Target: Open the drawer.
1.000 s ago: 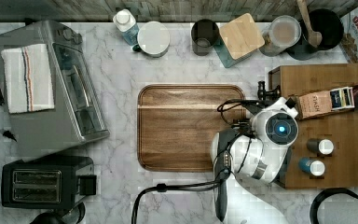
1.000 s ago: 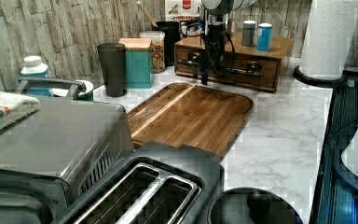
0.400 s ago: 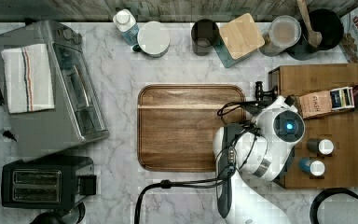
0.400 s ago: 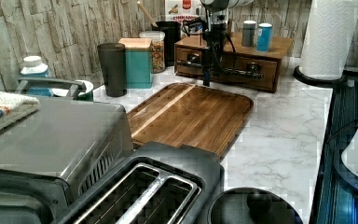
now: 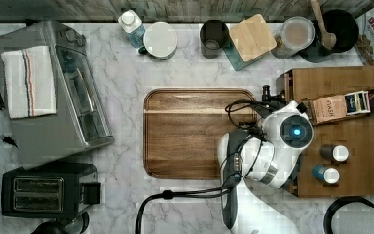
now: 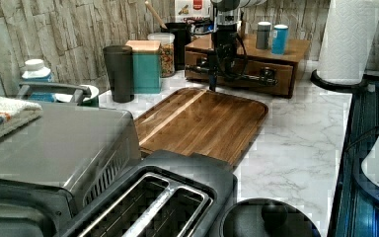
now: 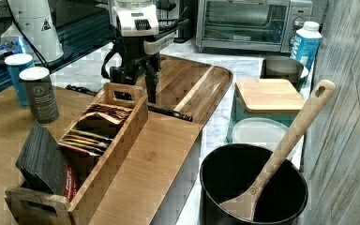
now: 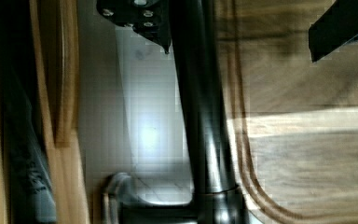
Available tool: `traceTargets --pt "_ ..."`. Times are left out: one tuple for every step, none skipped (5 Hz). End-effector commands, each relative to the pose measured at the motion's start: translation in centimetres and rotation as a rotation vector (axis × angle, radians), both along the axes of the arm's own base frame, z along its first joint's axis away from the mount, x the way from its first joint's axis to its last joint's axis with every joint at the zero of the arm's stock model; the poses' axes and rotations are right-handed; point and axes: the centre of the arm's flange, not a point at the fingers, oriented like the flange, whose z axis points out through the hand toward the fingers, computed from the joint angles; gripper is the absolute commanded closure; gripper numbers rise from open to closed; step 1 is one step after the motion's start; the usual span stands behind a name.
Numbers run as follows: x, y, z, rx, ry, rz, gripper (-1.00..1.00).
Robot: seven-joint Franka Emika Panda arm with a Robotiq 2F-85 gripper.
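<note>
Where stone-look wall (image 6: 54, 24) rises, marble counter (image 5: 175, 63) spreads.

Looking across a white marble countertop with grey veins (image 5: 126, 78), running up to a wall of weathered grey wooden planks (image 5: 175, 9) at the top view's top edge

Seeing the same plank wall (image 6: 10, 34) standing along the left view's left and back, and rising at the right view's right (image 7: 347, 140)

Catching soft overhead light, glaring pale on the marble (image 6: 296, 138) beside a tall white paper towel roll (image 6: 355, 39)

Noting a boxy silver metal toaster oven (image 5: 53, 92) and a black two-slot toaster (image 5: 34, 190) sitting at the top view's left
</note>
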Motion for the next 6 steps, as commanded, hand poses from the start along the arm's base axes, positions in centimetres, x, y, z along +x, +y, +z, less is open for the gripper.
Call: traceTargets --pt "-1.0 19.7 1.4 0.039 0.050 0.213 -1.00" --pt "-1.6 20.6 2.1 0.019 0.062 0.242 -1.00" --pt "-1.4 20.5 2.3 0.042 0.075 0.264 -1.00" --pt "-0.8 22.2 3.2 0.030 0.072 0.249 -1.00" --pt "0.0 24.3 4.6 0.002 0.075 0.197 -1.00" --pt "1.2 24.2 5.4 0.074 0.088 0.203 -1.00"
